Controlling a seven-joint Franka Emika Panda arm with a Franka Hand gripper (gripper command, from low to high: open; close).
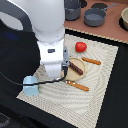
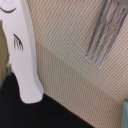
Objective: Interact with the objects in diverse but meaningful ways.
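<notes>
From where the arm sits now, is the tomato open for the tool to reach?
Probably yes. The tomato lies alone on the mat, with bare mat around it and nothing over it. The arm hangs just beside it, left of the plate holding the sausage.

Mat (image 1: 102, 67) bare toward exterior view's right — tomato (image 1: 80, 47), sausage (image 1: 76, 67), cutlery (image 1: 77, 85) crowd middle.

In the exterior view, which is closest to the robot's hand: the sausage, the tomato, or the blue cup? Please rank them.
Gripper sits near the mat's left edge, mostly hidden by the arm.
1. Sausage, just toward the exterior view's right, on its plate.
2. Blue cup, toward the left, near the mat's edge.
3. Tomato, farther back, right.
</notes>
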